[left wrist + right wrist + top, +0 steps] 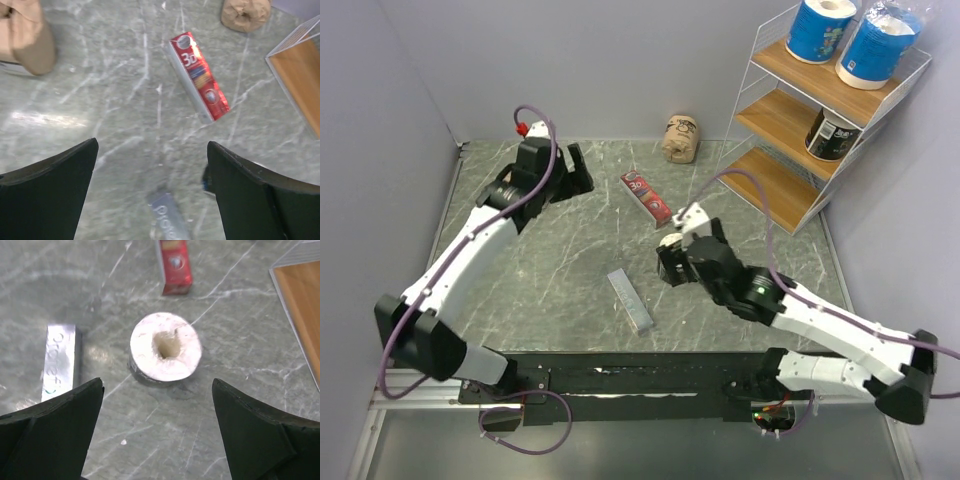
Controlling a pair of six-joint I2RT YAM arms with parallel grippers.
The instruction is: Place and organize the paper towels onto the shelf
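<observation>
- Left claw (152, 165) stood apart near the table's (550, 270) far-left corner, a tan roll (27, 42) close by.
- Right claw (157, 400), also apart, hung over an upright roll (166, 346), probably black-wrapped, mid-table.
- Shelf (775, 185), far-right corner, held two blue rolls (822, 28) and a black roll (832, 133).
- Second tan roll (681, 138) lay by the far edge.

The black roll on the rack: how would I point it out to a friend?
Find the white wire shelf at the far right corner of the table. On its middle wooden tier sits the black roll, alone; the two blue rolls stand on the tier above.
</observation>
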